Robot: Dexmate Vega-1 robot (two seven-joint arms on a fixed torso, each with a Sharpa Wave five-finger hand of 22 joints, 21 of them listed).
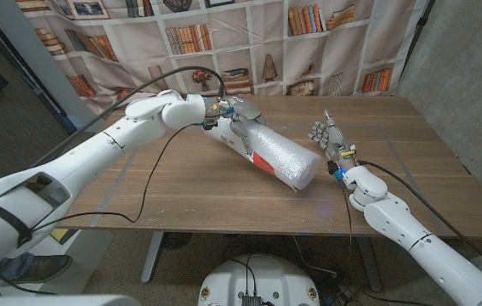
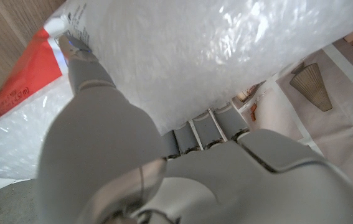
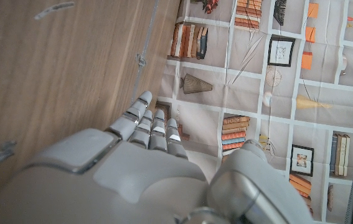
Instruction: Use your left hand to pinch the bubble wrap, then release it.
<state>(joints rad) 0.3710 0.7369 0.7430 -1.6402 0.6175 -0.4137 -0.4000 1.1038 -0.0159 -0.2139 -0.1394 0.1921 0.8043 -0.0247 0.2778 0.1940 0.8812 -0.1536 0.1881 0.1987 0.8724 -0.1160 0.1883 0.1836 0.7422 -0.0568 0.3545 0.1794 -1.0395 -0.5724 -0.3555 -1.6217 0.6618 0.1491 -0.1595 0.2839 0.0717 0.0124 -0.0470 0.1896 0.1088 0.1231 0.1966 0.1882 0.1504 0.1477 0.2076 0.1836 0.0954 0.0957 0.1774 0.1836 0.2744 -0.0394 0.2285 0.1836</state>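
Bubble wrap roll (image 1: 270, 153) lies on the wooden table (image 1: 181, 191), near table centre, angled from back-left to front-right, and a red-and-white label (image 1: 258, 159) shows on its side. The left hand (image 1: 234, 126) is on the roll's back-left end, with fingers over the wrap. In the left wrist view the left hand (image 2: 132, 155) presses against the wrap (image 2: 226, 56): the thumb (image 2: 83, 62) sits on the plastic next to the red label (image 2: 27, 81), and the other fingers (image 2: 207, 127) curl under the roll's edge. So the left hand is pinching the bubble wrap between thumb and fingers. The left arm (image 1: 96, 153) reaches in from the near left, and a black cable (image 1: 147, 183) trails from it across the table.

The right hand (image 1: 328, 136) is just beside the roll's front-right end and not touching it, fingers up and apart, holding nothing. In the right wrist view the right hand (image 3: 145, 155) has its fingers (image 3: 151, 127) extended side by side over the table surface (image 3: 58, 81), nothing in them.

A bookshelf-print backdrop (image 1: 249, 42) hangs behind the table and also shows in the right wrist view (image 3: 257, 81).
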